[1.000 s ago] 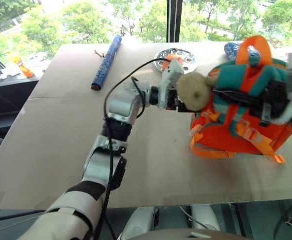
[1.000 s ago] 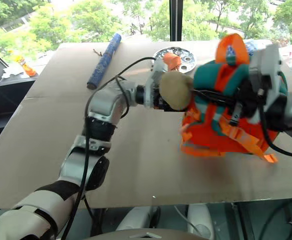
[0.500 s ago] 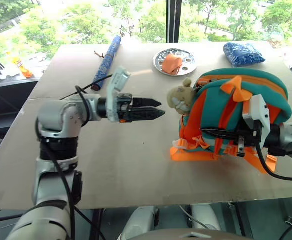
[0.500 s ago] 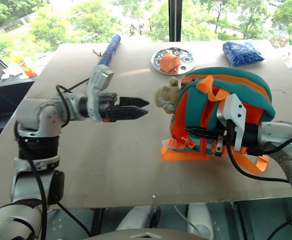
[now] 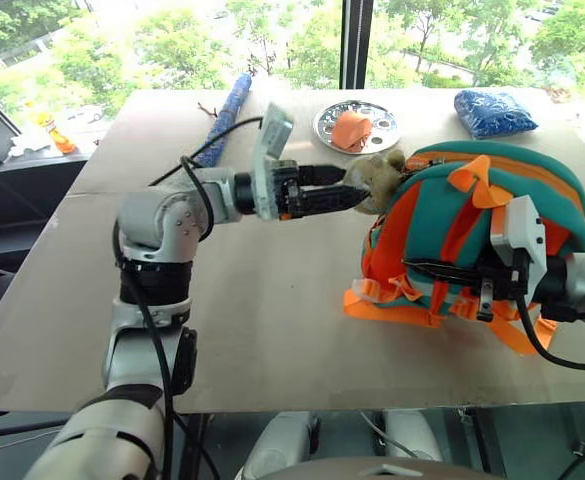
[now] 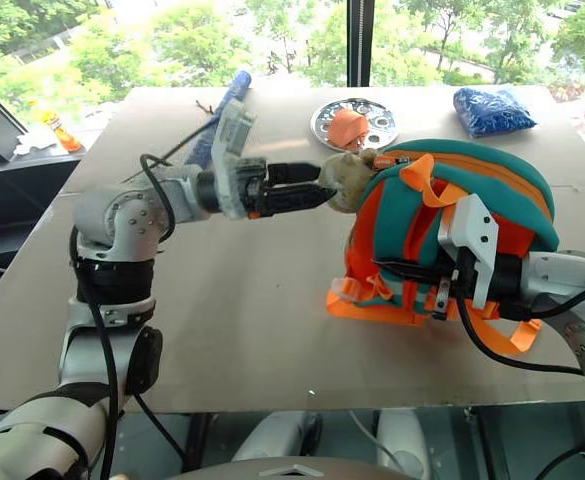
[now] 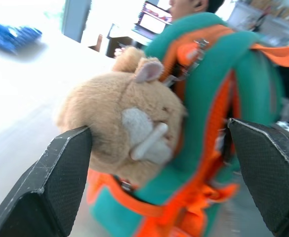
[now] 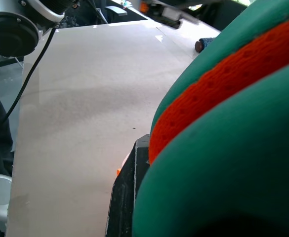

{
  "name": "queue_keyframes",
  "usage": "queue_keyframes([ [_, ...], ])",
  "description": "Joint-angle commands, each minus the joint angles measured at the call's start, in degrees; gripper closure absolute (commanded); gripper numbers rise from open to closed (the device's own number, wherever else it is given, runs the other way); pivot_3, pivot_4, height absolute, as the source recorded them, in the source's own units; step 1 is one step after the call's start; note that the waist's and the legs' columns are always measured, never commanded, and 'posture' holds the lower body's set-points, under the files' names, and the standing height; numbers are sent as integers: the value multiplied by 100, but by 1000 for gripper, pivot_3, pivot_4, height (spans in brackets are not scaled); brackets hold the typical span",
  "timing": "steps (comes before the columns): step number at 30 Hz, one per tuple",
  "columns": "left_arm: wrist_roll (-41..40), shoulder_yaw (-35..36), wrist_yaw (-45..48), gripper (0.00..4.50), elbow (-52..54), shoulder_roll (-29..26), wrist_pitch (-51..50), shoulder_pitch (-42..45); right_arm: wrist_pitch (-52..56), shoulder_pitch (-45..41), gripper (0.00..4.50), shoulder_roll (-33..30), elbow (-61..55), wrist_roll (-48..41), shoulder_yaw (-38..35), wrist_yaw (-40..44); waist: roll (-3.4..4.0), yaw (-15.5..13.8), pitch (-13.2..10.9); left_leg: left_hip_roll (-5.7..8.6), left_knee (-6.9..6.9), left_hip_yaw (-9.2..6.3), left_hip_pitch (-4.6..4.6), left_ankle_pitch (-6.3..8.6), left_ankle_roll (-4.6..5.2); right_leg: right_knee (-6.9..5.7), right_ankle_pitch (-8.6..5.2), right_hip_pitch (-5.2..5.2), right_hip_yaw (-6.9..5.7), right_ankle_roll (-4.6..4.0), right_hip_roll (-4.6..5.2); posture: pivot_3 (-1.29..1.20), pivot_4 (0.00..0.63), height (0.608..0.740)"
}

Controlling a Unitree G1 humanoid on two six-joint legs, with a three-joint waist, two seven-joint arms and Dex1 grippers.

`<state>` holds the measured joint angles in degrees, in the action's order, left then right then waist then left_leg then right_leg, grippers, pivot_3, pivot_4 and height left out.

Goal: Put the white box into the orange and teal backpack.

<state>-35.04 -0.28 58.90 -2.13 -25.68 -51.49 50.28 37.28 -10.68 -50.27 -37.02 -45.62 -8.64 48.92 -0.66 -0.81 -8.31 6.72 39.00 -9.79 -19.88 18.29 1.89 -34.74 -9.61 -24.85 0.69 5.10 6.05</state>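
The soft backpack is pinched by the closed right gripper; the left gripper is spread around the plush charm.

My table is a pale tan board set against the window, and my backpack stands on its right half, orange base on the surface. Along the far edge I see the blue roll lying to the left, the silver plate in the middle with an orange lump on it, and a blue bag at the right corner.
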Motion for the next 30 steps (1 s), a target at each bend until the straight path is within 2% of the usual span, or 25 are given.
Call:
queue_keyframes([
  [1, 375, -352, 268, 12, -28, -66, 736, 145, -38, 31, 4500, -54, -178, -75, -182, 24, 0, -1, 0, 1, 0, -1, -1, 0, 0, 1, 0, 0, 0, 0, 0, 0, 150, 731],
  [5, 938, -931, 447, 12, -266, 77, 1530, 145, -44, 100, 4500, -44, -207, -75, -208, 41, 0, -3, 0, 1, -1, -1, -1, 0, 0, 3, 0, 0, -1, 0, 0, 0, 150, 731],
  [7, 949, -960, 388, 12, -404, 281, 1622, 186, -42, 116, 4500, -43, -230, -72, -200, 39, 0, -11, 0, 1, -2, -1, -1, 0, 1, 4, 0, 0, -1, 0, 0, 0, 150, 731],
  [8, 939, -929, 313, 425, -500, 409, 1656, 229, -40, 127, 4500, -43, -242, -72, -198, 36, -1, -16, -1, 1, -2, -2, -2, 0, 1, 4, 0, 0, -2, 0, 0, 0, 150, 731],
  [9, 926, -901, 287, 541, -569, 494, 1673, 258, -37, 137, 4500, -44, -255, -71, -196, 32, -1, -18, -1, 1, -2, -4, -3, 0, 1, 5, 0, 1, -3, 1, 0, 0, 150, 731],
  [10, 930, -892, 317, 857, -620, 544, 1717, 272, -31, 145, 4500, -45, -271, -71, -195, 23, -2, -14, -1, 1, -1, -4, -4, 0, 1, 5, 0, 1, -4, 1, 0, 0, 150, 731],
  [12, 936, -837, 316, 1828, -713, 632, 1773, 294, -11, 153, 4500, -40, -301, -87, -197, -6, -2, -8, -1, 1, -2, -4, -4, 0, 2, 6, 0, 0, -4, 1, 1, 0, 150, 731],
  [17, 1004, -804, 332, 3840, -855, 664, 1854, 281, 35, 129, 4500, -20, -323, -118, -223, -125, -2, -6, -1, 1, -2, -4, -4, 0, 2, 6, 0, 0, -4, 2, 0, 0, 150, 731],
  [19, 1078, -820, 324, 4260, -876, 616, 1952, 220, 66, 77, 4500, 18, -315, -162, -265, -240, -2, -7, -1, 1, -2, -4, -4, 0, 2, 6, 0, 0, -4, 2, 0, 0, 150, 731],
  [22, 1290, -822, 226, 4364, -930, 481, 2208, 14, 148, -109, 4500, 180, -214, -298, -433, -641, -2, -7, -1, 1, -2, -5, -4, 0, 2, 7, 0, 0, -5, 2, 0, 0, 150, 731],
  [26, 1255, -700, 24, 4365, -730, 323, 2007, -502, 585, -379, 4500, 378, -9, -808, -766, -1339, 0, 7, -1, 0, -7, -2, 3, 0, 2, 4, 0, -1, 5, 1, -1, 0, 150, 731],
  [30, 1320, -627, -219, 4365, -730, 288, 1979, -786, 905, -366, 4500, 332, 102, -979, -831, -1614, -1, -20, -1, -1, -11, -7, 1, 0, 2, 8, 0, -1, -1, 1, -2, 0, 150, 731],
])
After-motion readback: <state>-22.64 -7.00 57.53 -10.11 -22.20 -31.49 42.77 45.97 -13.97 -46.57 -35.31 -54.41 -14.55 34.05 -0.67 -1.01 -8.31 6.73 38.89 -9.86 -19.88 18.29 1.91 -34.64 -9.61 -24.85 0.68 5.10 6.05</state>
